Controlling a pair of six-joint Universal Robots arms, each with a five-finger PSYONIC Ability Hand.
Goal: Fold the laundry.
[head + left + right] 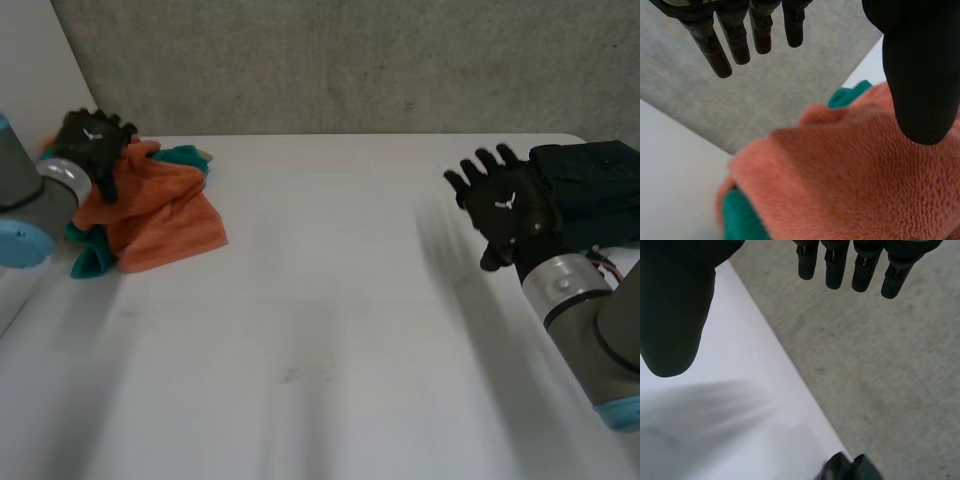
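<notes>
An orange towel (160,212) lies crumpled at the far left of the white table (330,330), over a teal cloth (88,258) that peeks out at its edges. My left hand (92,142) hovers over the pile's far left part, open, fingers straight. In the left wrist view the orange towel (855,175) lies under the palm with the teal cloth (740,220) beside it, and the fingers (735,35) and thumb hold nothing. My right hand (500,205) is raised at the right of the table, open and empty, its fingers (855,265) straight.
A dark folded cloth (590,190) lies at the table's far right corner, just to the right of my right hand; its edge (847,470) peeks into the right wrist view. A grey floor shows beyond the table's far edge.
</notes>
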